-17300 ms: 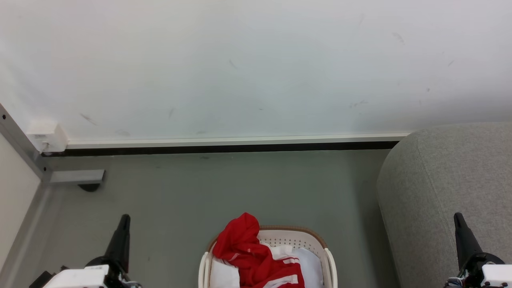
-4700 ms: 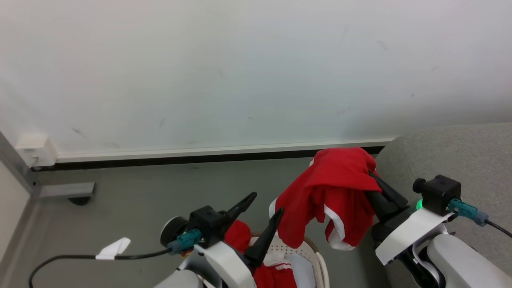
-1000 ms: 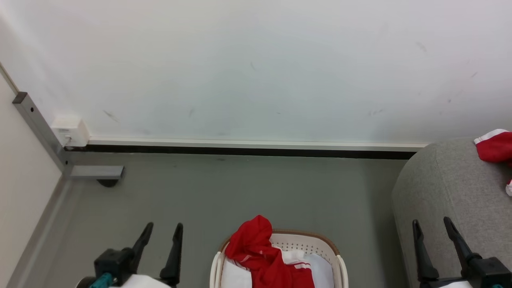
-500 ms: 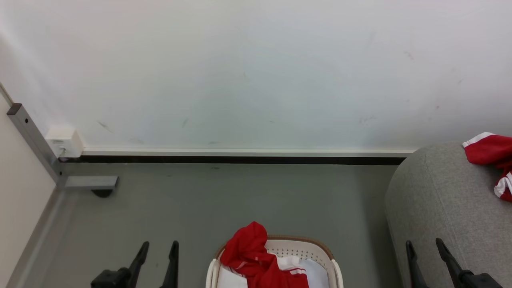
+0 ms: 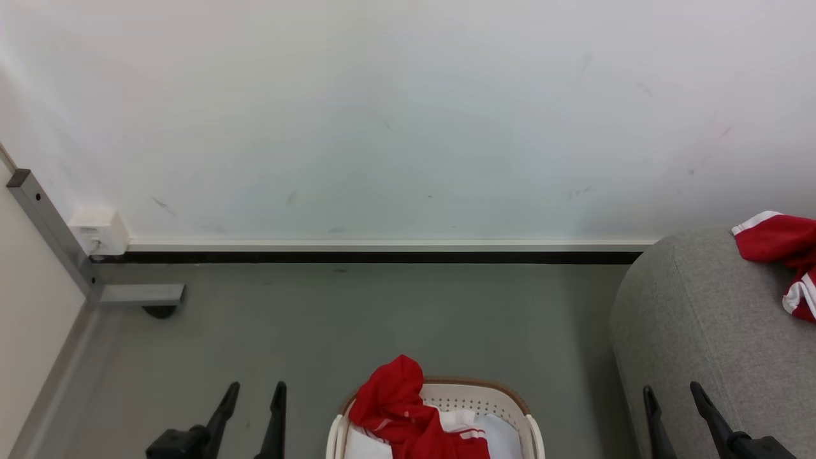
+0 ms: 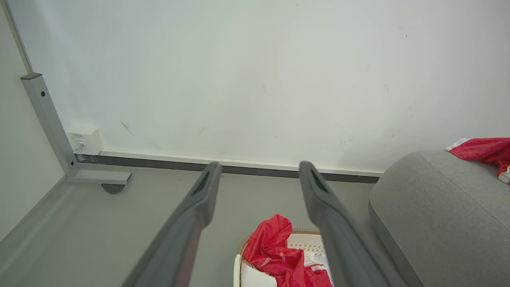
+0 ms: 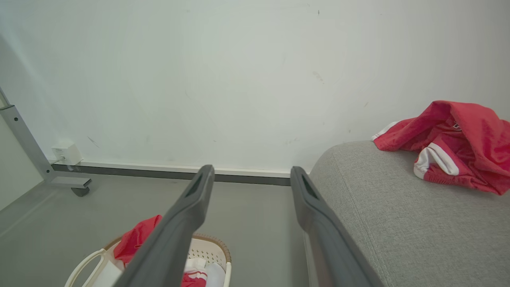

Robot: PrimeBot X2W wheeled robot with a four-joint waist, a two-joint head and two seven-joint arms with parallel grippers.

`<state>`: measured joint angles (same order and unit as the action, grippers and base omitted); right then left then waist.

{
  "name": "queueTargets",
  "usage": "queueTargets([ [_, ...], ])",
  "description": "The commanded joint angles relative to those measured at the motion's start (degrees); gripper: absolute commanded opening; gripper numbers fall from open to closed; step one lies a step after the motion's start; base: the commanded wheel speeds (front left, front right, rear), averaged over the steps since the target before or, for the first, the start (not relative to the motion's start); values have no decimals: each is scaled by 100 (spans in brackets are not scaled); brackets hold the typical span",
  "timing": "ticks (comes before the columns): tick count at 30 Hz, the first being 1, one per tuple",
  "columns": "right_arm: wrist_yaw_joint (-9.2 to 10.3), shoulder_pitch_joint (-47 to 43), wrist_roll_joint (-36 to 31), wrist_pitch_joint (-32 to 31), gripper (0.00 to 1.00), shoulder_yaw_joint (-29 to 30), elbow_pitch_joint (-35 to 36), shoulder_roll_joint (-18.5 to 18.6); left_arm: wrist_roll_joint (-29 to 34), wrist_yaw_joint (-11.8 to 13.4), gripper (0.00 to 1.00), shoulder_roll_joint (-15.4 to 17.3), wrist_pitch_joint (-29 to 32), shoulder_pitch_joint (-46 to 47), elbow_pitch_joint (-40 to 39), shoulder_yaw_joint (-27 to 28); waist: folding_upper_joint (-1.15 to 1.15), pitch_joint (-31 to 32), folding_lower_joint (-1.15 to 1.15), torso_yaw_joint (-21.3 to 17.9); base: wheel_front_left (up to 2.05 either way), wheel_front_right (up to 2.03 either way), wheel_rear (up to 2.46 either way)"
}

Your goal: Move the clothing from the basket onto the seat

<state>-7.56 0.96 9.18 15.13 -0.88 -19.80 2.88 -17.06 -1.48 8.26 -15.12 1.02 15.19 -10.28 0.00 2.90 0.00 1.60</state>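
Head view: left gripper (image 5: 257, 387) has two long black fingers (image 5: 224, 411), tapering to narrow rounded tips, on boxy black mount (image 5: 175, 444). Right gripper (image 5: 670, 387) has same black tapered pair, on blocky black base (image 5: 762, 446). Wrist views: fingers matte dark grey, smooth, with elongated recess (image 6: 201, 184) on inner face near each tip.
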Motion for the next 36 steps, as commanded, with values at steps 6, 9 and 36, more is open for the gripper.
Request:
queueTargets([
  [6,14,-26,52,3,100,-7,17,2,206,-129,100,-81,-5,15,61,159,0,-11,0,19,0,0,0],
  [9,14,-9,55,3,100,-9,24,2,261,-176,100,-117,-5,3,73,216,0,-17,0,6,0,0,0],
  [36,15,413,-22,2,100,99,319,2,880,-541,100,-262,212,1042,590,-442,0,-849,0,-192,0,0,0],
])
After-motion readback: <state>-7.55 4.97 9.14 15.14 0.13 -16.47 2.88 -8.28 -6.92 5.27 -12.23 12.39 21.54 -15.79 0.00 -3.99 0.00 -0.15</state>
